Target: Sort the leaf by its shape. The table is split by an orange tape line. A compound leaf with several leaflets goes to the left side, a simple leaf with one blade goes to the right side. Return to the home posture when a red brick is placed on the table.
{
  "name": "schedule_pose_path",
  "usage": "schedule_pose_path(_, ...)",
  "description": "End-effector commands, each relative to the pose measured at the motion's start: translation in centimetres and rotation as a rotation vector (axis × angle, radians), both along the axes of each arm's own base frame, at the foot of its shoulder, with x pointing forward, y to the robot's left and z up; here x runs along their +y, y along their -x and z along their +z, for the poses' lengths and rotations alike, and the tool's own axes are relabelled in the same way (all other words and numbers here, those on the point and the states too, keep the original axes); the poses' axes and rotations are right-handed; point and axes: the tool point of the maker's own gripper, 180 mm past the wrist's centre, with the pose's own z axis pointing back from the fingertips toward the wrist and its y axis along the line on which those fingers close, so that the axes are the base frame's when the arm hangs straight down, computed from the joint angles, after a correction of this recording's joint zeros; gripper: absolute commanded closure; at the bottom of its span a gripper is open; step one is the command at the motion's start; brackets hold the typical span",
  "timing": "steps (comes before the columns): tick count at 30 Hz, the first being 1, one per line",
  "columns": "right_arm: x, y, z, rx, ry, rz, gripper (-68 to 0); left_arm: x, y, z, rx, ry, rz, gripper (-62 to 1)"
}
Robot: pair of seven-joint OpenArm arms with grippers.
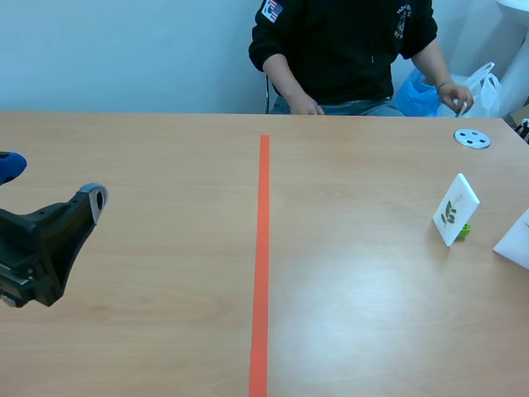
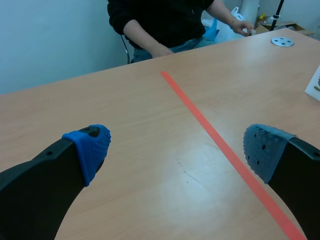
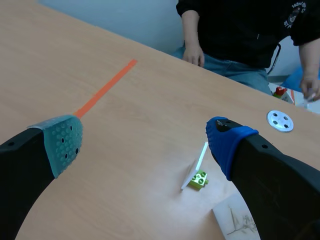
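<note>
The left gripper [image 2: 175,150] hangs spread and empty low at the near left. The right gripper [image 3: 145,140] is spread too, near the leaf card [image 1: 455,208]. That card leans on a green brick [image 1: 464,231], well right of the tape [image 1: 262,265], with another card [image 1: 517,240] beside it.

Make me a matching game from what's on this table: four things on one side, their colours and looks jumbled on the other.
Things:
1 leaf card
2 small brick
3 round disc
4 tape line

Looks:
A orange, runs down the table's middle
B white, stands tilted
C green, at the card's foot
D silvery, with holes

Pairs: 1-B, 2-C, 3-D, 4-A.
</note>
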Motion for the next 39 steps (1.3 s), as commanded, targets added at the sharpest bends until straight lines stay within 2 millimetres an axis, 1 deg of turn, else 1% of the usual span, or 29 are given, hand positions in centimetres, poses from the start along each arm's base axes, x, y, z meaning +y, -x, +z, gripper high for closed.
schedule_pose_path(1, 0.4, -0.3, 0.6, -0.031, -0.031, 0.006, -50.6, 0.0, -0.1, 0.8, -0.029, 0.007, 0.000, -57.0)
schedule_pose_path(11, 3.0, -0.2, -0.8, 0.012, -0.100, 0.077, -50.6, 0.0, -0.2, 1.0, -0.043, 0.012, 0.000, -57.0)
schedule_pose_path(15, 3.6, -0.3, -0.9, 0.009, -0.109, 0.094, -50.6, 0.0, -0.2, 1.0, -0.043, 0.012, 0.000, -57.0)
schedule_pose_path(25, 3.2, -0.8, -1.2, 0.006, -0.020, 0.089, -50.6, 0.0, -0.2, 1.0, -0.043, 0.013, 0.000, -57.0)
schedule_pose_path(39, 3.1, -0.8, -1.6, 0.014, 0.005, 0.084, -50.6, 0.0, -0.6, 1.7, -0.070, 0.022, 0.008, -57.0)
